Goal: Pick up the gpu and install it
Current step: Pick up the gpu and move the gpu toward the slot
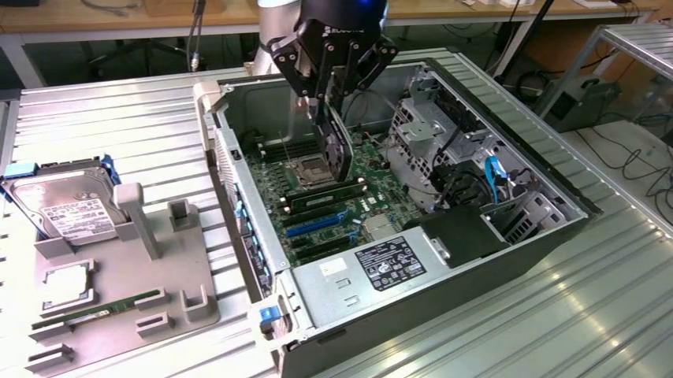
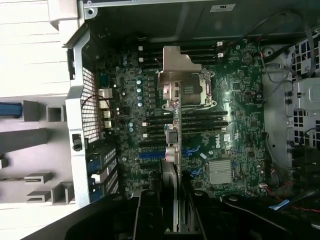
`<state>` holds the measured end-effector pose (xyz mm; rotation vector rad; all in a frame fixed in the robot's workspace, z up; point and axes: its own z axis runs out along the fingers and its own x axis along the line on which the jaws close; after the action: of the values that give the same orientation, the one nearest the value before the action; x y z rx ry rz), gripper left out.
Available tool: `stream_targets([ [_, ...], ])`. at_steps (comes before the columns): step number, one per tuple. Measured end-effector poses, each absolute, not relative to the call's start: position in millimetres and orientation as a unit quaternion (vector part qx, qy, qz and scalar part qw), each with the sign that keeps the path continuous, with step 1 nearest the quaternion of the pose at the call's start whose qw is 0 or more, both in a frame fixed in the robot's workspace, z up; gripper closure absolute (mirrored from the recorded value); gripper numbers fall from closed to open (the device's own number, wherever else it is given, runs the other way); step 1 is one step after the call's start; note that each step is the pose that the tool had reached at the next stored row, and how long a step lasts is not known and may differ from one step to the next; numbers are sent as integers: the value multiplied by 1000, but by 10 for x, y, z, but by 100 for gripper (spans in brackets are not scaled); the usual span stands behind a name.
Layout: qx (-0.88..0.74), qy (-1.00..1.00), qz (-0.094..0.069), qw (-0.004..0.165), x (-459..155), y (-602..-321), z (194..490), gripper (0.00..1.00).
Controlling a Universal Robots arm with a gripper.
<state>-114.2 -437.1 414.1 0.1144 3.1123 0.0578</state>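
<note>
The gpu (image 1: 339, 150) is a thin dark card that hangs edge-down inside the open computer case (image 1: 526, 236), above the motherboard (image 1: 363, 201). My gripper (image 1: 328, 101) is shut on its upper edge. In the wrist view the gpu (image 2: 171, 165) appears edge-on between my fingers (image 2: 150, 215), and its silvery metal bracket (image 2: 176, 65) covers part of the CPU socket area. The card is off the board, hovering above the black memory slots. The blue expansion slots (image 1: 315, 223) lie nearer the case's front in the exterior view and appear again as blue slots (image 2: 152, 155) in the wrist view.
A grey fixture tray (image 1: 126, 276) at the exterior view's left holds a hard drive (image 1: 68, 209), a CPU chip (image 1: 65, 282) and a green RAM stick (image 1: 100, 309). Inside the case are the power supply (image 1: 384, 264), a metal drive cage (image 1: 421, 134) and cables (image 1: 494, 177).
</note>
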Motion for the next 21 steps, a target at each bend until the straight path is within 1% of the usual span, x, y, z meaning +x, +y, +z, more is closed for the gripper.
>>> stream_targets([
  [21, 37, 999, 18, 13, -720, -4301, 4040, 74],
])
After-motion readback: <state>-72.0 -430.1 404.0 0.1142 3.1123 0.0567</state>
